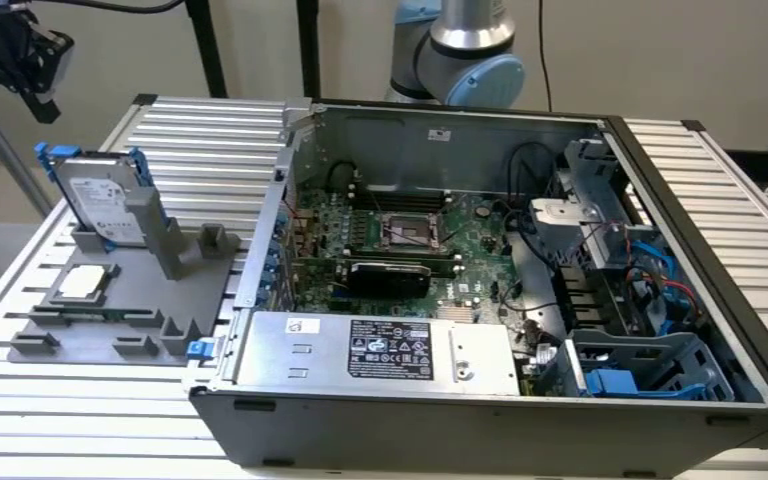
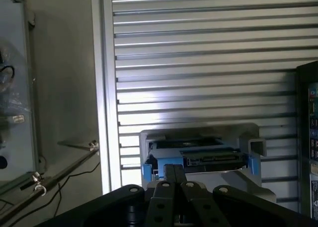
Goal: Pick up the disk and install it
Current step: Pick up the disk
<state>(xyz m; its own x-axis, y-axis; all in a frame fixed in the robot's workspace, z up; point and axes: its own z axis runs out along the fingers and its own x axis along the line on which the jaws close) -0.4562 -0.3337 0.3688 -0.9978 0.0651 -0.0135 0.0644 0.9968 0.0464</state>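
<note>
Disk (image 1: 96,204), a flat silver-grey metal hard drive with a white label in a bright blue plastic frame, stands upright on its edge in a grey plastic holder (image 1: 157,262) on the slatted aluminium surface (image 1: 204,135), at the exterior view's left. The black hand (image 1: 37,98) hangs in the air above it and further to that left, well apart from it and touching nothing. A small square silver chip (image 1: 84,282) lies in the same holder, near the disk. The open grey computer case (image 1: 491,410) stands just beside the holder's right edge, and bare slats lie behind the holder.

In the wrist view the hand (image 2: 175,168) has its two dark fingers (image 2: 170,175) pressed together with nothing between them. The disk (image 2: 201,155) shows edge-on in its holder (image 2: 251,137) beyond the fingertips, with open slats (image 2: 198,63) past it.
</note>
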